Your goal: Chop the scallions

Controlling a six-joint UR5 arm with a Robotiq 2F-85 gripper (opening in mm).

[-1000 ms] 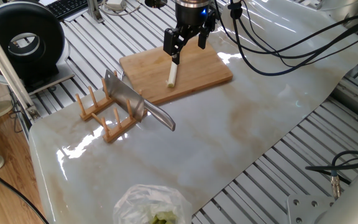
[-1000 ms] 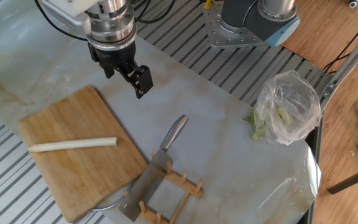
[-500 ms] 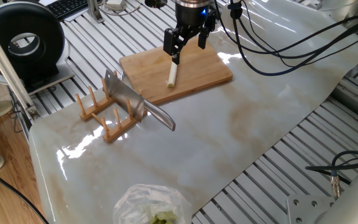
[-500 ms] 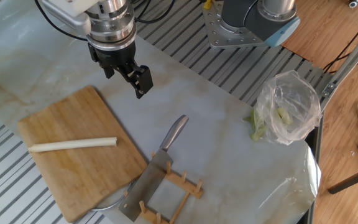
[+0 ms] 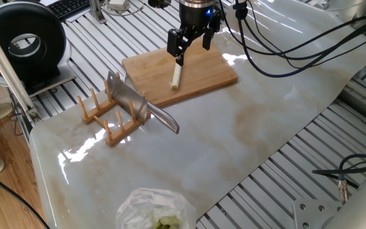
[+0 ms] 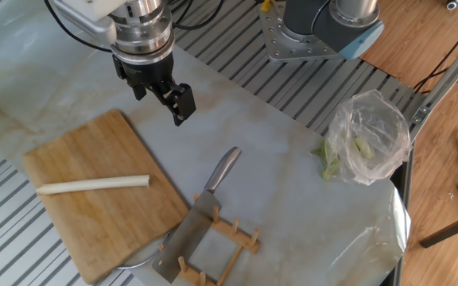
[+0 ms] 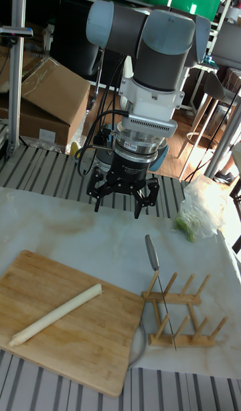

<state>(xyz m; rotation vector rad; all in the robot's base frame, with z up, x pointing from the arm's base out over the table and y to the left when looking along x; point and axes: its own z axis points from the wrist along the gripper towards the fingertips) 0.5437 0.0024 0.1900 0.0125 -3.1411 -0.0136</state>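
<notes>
One whole scallion (image 6: 94,184) (image 5: 176,76) (image 7: 57,314), a long pale stalk, lies flat on the wooden cutting board (image 6: 126,214) (image 5: 202,70) (image 7: 80,344). My gripper (image 6: 161,99) (image 5: 192,48) (image 7: 120,200) hangs open and empty above the marble sheet, just off the board's edge, apart from the stalk. The cleaver (image 6: 191,234) (image 5: 134,102) (image 7: 161,277) stands blade-down in a wooden peg rack (image 6: 233,238) (image 5: 100,114) (image 7: 177,317), with its steel handle (image 6: 225,167) sticking out toward the gripper's side.
A clear plastic bag (image 6: 368,139) (image 5: 154,210) (image 7: 201,210) with green bits lies at the marble sheet's far end. Slatted metal table shows around the sheet. Cables trail behind the arm, and a black ring-shaped roll stands beyond the rack.
</notes>
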